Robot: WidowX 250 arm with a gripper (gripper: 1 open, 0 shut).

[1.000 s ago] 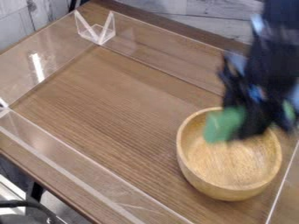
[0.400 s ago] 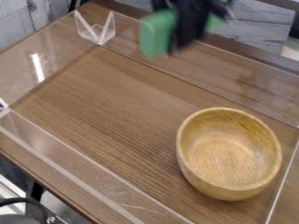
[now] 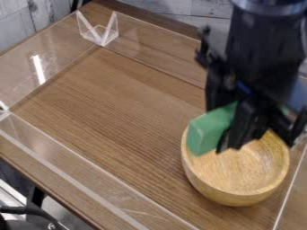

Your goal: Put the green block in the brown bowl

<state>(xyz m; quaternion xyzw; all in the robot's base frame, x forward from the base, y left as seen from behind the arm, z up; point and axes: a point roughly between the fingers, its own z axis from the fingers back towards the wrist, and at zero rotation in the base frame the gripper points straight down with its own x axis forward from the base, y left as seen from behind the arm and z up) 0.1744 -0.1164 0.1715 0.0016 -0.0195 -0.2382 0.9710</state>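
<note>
The green block hangs tilted over the left rim of the brown bowl, a large round wooden bowl at the right front of the table. My gripper is dark and bulky. It comes down from the upper right and is shut on the block, its fingers covering the block's right side. The arm hides the bowl's far rim. What I can see of the inside of the bowl holds nothing.
The wooden tabletop is fenced by low clear plastic walls. A small clear plastic stand sits at the back left corner. The table's front edge drops off at the lower left.
A second ago the gripper held the block over the bowl's left side. It then rose to the back of the table. Now it is down over the bowl's left rim.
</note>
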